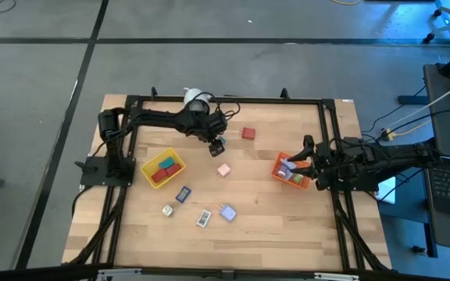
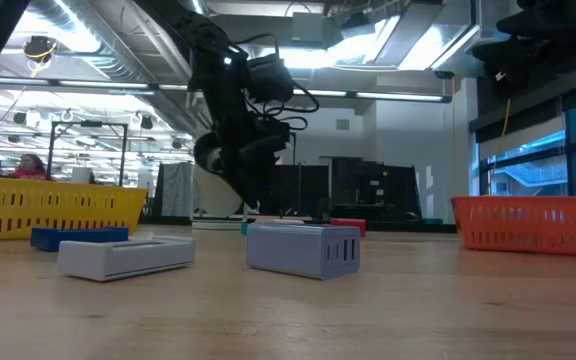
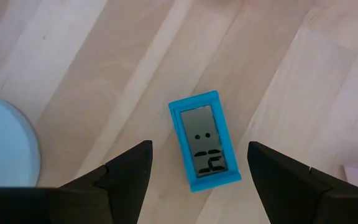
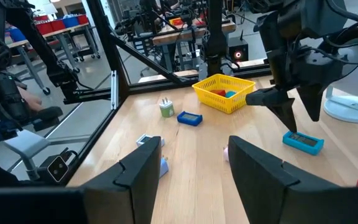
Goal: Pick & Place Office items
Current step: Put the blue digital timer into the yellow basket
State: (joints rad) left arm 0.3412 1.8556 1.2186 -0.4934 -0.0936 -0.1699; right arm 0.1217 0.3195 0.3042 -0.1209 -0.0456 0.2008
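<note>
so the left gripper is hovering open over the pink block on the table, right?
Not the pink block. The left gripper hovers open over a teal rectangular piece with a grey screen, as the left wrist view shows. The pink block lies apart on the table in the high view.

Two trays on the surface [image 1: 287,234]: one tray [image 1: 163,167] at the left with several pieces inside, the other tray [image 1: 291,171] at the right, also holding pieces. Between them, a small block [image 1: 223,169]; behind that, nearer the far edge, another block [image 1: 248,133]. Toward the near edge, four office items [image 1: 203,218] scattered in a loose row. Directly under the left gripper [image 3: 197,163], a flat clock-like piece [image 3: 204,148], lying between its spread fingers. Right gripper [image 1: 297,165] over the right-hand tray.
</note>
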